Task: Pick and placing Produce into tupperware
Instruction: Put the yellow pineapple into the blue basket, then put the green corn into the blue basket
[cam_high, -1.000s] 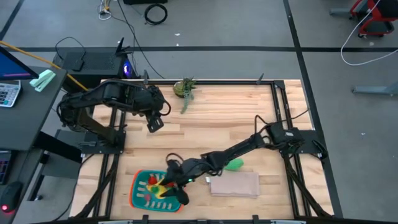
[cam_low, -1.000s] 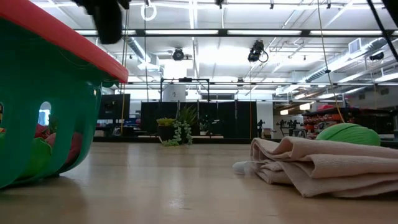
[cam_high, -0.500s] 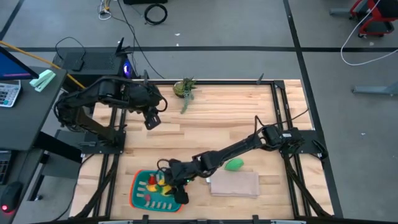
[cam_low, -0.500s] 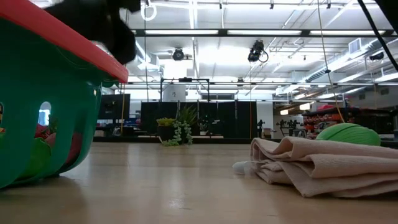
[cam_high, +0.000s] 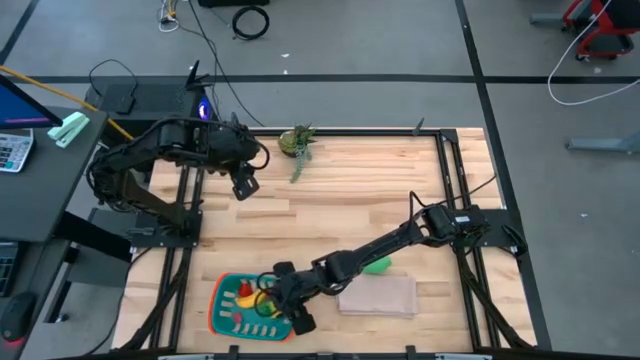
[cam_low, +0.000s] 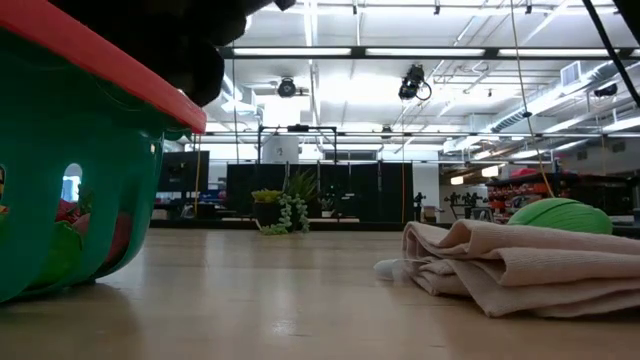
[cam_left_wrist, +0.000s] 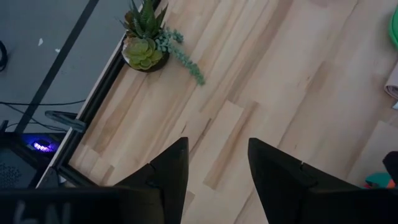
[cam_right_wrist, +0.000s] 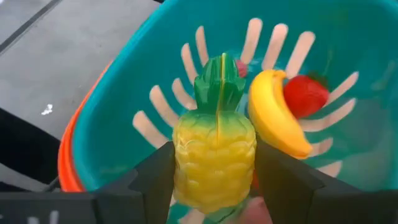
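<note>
My right gripper (cam_right_wrist: 215, 177) reaches over the teal, orange-rimmed tupperware (cam_right_wrist: 93, 124), which sits near the table's near edge (cam_high: 217, 300), and is shut on a yellow toy pineapple with a green top (cam_right_wrist: 214, 146). A banana (cam_right_wrist: 273, 118) and a red strawberry (cam_right_wrist: 305, 94) lie on the tray's ridged floor. One green piece (cam_high: 377, 264) rests on the table beside the right arm. My left gripper (cam_left_wrist: 217, 162) hovers open, high over the table's far left part (cam_high: 243, 185). My right gripper pinches the pineapple's yellow body (cam_right_wrist: 186, 168) between its two fingers, one on each side. The fingers (cam_right_wrist: 283, 180) slant down from the table's right. The green top points away from the gripper, over the tray floor; whether the pineapple touches the floor I cannot tell.
A folded beige cloth (cam_high: 378, 297) lies right of the tray, and in the low view (cam_low: 500, 265) the green piece (cam_low: 560, 215) sits behind it. A small potted plant (cam_high: 298, 140) stands at the far edge, also in the left wrist view (cam_left_wrist: 146, 43). Bare wood lies between.
My right gripper, holding the pineapple, has come down lower over the tray. My left gripper has drawn back slightly toward the far left corner.
</note>
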